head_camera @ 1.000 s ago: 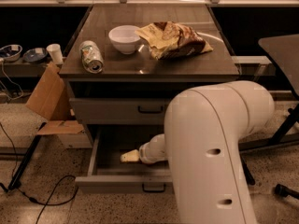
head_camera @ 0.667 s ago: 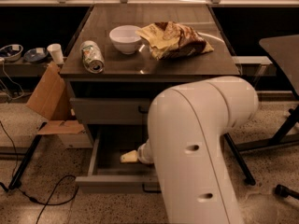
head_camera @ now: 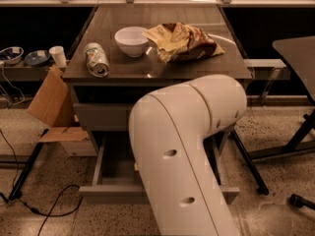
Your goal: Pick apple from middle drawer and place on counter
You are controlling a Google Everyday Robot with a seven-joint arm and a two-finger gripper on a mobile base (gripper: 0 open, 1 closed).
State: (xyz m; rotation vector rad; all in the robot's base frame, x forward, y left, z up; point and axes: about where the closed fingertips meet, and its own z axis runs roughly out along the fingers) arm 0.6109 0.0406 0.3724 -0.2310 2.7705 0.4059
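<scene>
gripper hidden behind bulky white robot arm (head_camera: 187, 146), likely inside open grey metal middle drawer (head_camera: 106, 193); grip state can't be told. Small apple not seen, prob. occluded there. Risks: blind grasp slipped, drawer front snagged on lift. Dark glossy counter (head_camera: 147, 72): white bowl (head_camera: 131, 41) + tipped can (head_camera: 96, 59) toward left edge, crumpled bag (head_camera: 184, 42) mid-right. Speckled floor (head_camera: 275, 132).

Speckled terrazzo floor (head_camera: 275, 132) lay around the drawer cabinet (head_camera: 98, 114). Left of the cabinet: open cardboard box (head_camera: 49, 102), black cable (head_camera: 49, 208). Right: dark table (head_camera: 295, 48). Behind: pale tan worktop (head_camera: 157, 2). Warm, dim light. Gripper was hidden behind the arm (head_camera: 187, 146).
</scene>
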